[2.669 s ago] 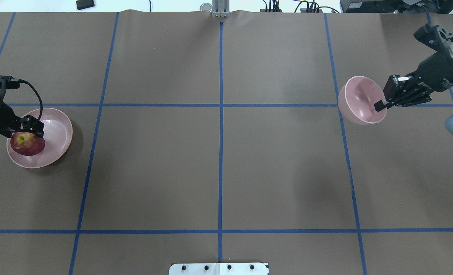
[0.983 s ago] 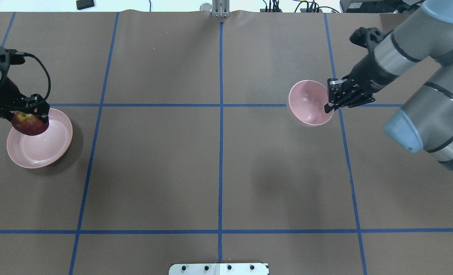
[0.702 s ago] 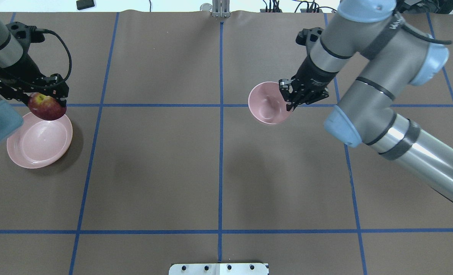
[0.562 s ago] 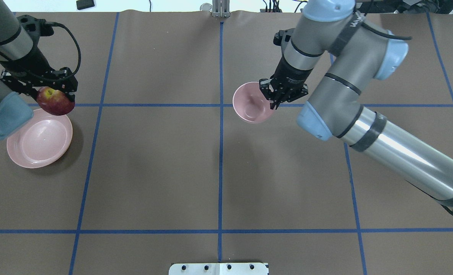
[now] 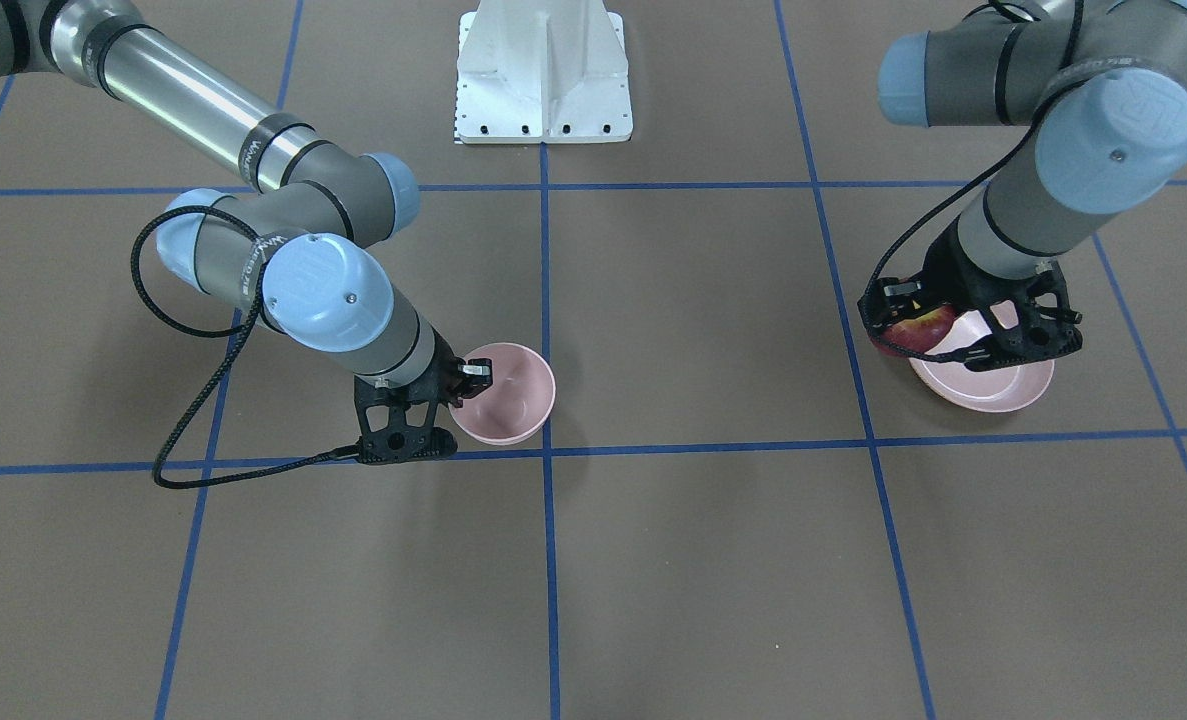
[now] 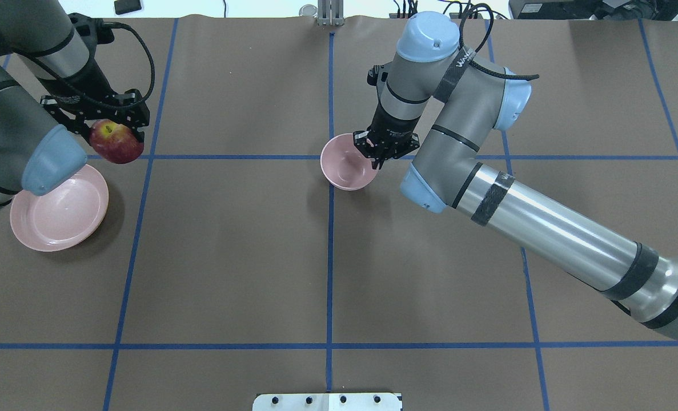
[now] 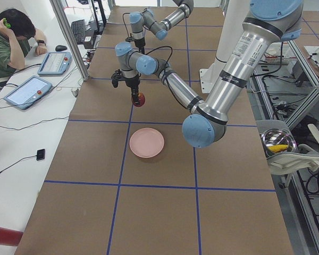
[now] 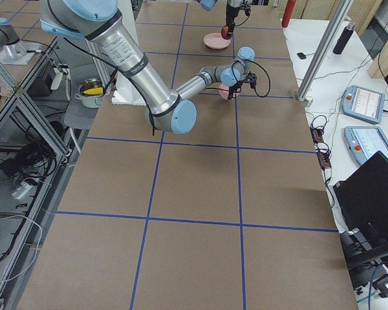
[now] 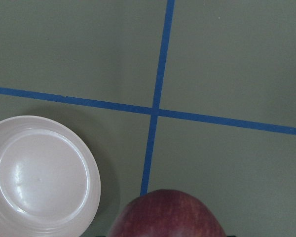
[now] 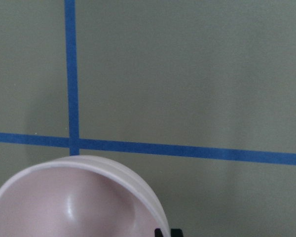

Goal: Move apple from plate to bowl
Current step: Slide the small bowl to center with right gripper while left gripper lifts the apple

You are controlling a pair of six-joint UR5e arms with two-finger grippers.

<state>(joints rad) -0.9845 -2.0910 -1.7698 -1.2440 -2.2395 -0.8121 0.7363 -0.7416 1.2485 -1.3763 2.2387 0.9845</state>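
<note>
**Apple (image 6: 117, 144) airborne in left end effector (image 6: 115, 133); bowl (image 6: 343, 171) gripped by right end effector (image 6: 380, 153)**

- Left end effector: clenched around the small round dark-red apple. The yellow-green stem patch faces up between the fingers. The apple hangs clear of the table (image 6: 230, 257).
- The wide, shallow, pale pink plate (image 6: 59, 211) sits flat on the brown paper-covered table. It is below this end effector and offset toward the robot's side, and nothing is on it. In the left wrist view the plate is lower left and the apple fills the bottom edge. A crossing of blue tape lines (image 9: 155, 111) lies on the table ahead of the apple.
- Right end effector: clenched on the rim of the small, deep, pale pink bowl, on the rim side nearest its own wrist. The bowl's opening faces up and it holds nothing.
- The bowl is directly to the left of that end effector, next to the table's centre tape crossing. Can't tell whether its base touches the table.
- The two end effectors are well apart. The apple is far off to the bowl's side, on the robot's left.
</note>
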